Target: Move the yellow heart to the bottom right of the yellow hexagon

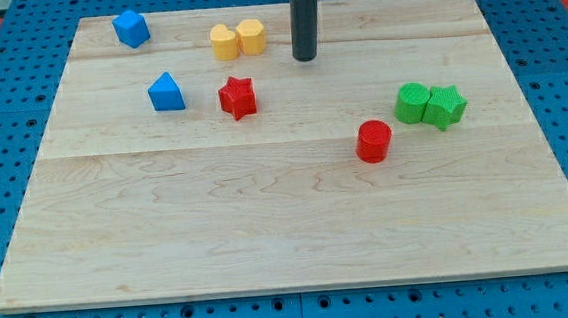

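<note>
Tip (305, 57) bare, touching nothing; yellow hexagon (251, 36) just left, touching yellow heart (224, 42) beyond. Leftward push risks shoving both.

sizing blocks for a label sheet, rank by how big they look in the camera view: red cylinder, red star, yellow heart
1. red cylinder
2. red star, only slightly smaller
3. yellow heart

The cylinder sits nearer the view's bottom and the heart near the top, so nearness may explain the differences.

The yellow heart (224, 42) lies flat near the board's top edge, touching the yellow hexagon (251, 36), which sits at its three o'clock, also flat, both left of centre.
</note>
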